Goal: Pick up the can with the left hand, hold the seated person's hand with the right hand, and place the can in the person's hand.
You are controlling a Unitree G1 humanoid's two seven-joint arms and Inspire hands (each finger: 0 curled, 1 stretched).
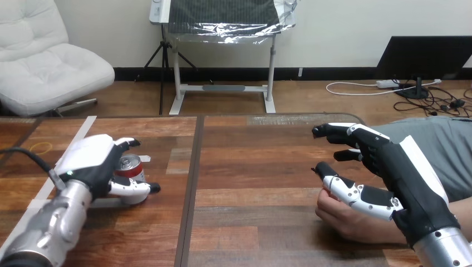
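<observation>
Trouble spots before the handover

Nearest on the right, the person's hand (348, 217) lies low on the brown wooden surface (250, 222), fingers loosely curled. The right robot hand (389, 172), black with white shells, hangs right over it. Its thumb (348, 189) stretches over the person's hand, touching or not, I can't tell which. Its fingers (334, 133) point out straight past it. So it's spread apart, not wrapped round anything, and I'd say the holding bit isn't done.

A little farther in on the left, the left robot hand (92, 164) is open around the small red metal can with a silver top (131, 166), thumb low in front and fingers hooked over the far side. The can looks to be standing upright on the surface, well apart from the person's hand. The dark seam (192, 183) between the boards runs between them.

What could go wrong, just my guess:
- Smooth round metal, not gripped yet. On the lift the can could tilt or slip out.
- The right robot hand covers the person's hand from above, so the landing spot is blocked. Bring the can across now and the two robot hands may bump.
- The person's hand is loose and unsteadied, so it could shift just as the can arrives.
- Close the right robot hand too hard and it pinches the person.
</observation>
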